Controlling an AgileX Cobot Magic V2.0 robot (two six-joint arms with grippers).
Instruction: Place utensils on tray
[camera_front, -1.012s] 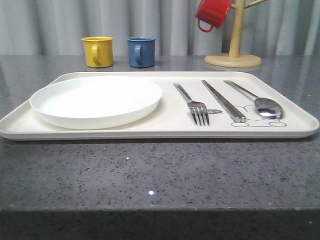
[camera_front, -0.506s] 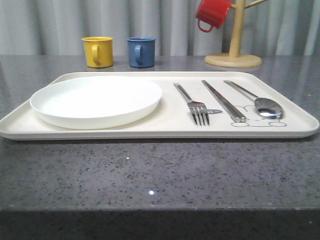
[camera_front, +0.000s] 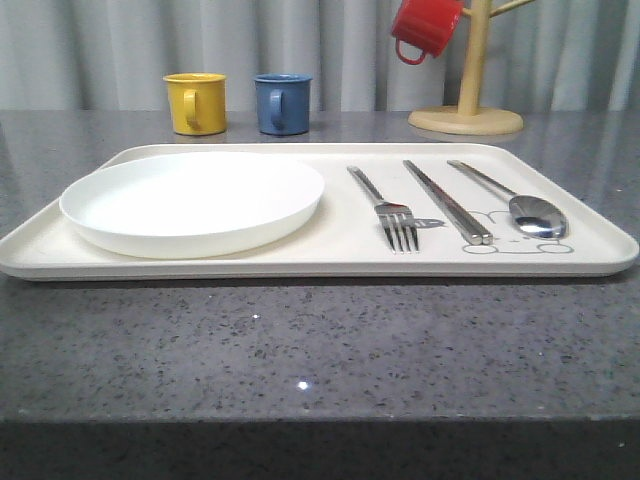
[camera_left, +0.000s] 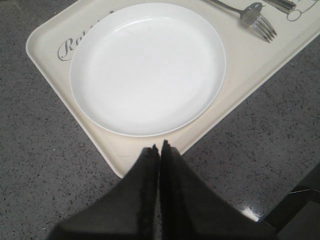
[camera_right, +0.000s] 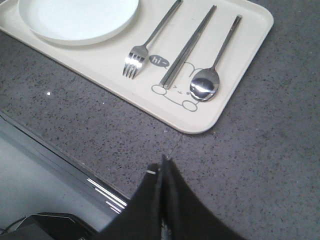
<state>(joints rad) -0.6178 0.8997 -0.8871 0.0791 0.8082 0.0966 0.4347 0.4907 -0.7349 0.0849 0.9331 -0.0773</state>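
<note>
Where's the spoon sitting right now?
In the front view the spoon lies on the right end of the tray, just right of the chopsticks, its bowl over the rabbit drawing.

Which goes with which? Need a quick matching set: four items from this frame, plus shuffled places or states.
Items:
1. fork
2. spoon
3. red mug
4. left gripper

Places or states:
A. hanging on the wooden mug tree
B. shut, empty, above the tray's edge
C. on the tray between plate and chopsticks
D. rightmost utensil, bowl on the rabbit drawing

Pairs: 1-C, 2-D, 3-A, 4-B
</note>
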